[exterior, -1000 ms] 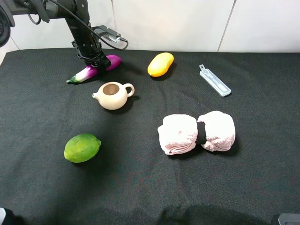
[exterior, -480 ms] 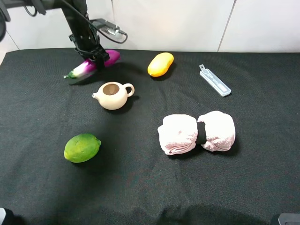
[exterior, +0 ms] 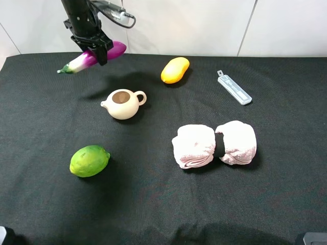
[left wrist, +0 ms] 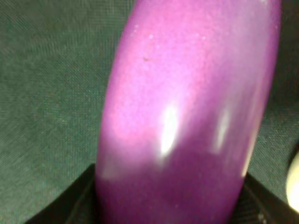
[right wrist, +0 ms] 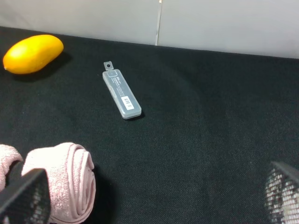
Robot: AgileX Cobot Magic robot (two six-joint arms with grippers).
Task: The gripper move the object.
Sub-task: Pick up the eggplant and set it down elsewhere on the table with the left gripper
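Eggplant (exterior: 113, 50) clamped mid-body in left gripper (exterior: 98, 53) jaws, held clear of surface (exterior: 153, 204) for transport. Right gripper (right wrist: 153, 192) jaws apart, idle.

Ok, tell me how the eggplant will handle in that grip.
The eggplant has shiny skin, so it may slip in the left end effector. It looks stiff: no sag past the grip. Round, it might roll if set down.

The eggplant (exterior: 116, 49) is purple fading to white, mango (exterior: 174, 70) yellow, teapot (exterior: 122, 104) cream, towel (exterior: 194, 145) pink, case (exterior: 234, 88) perhaps pale grey.
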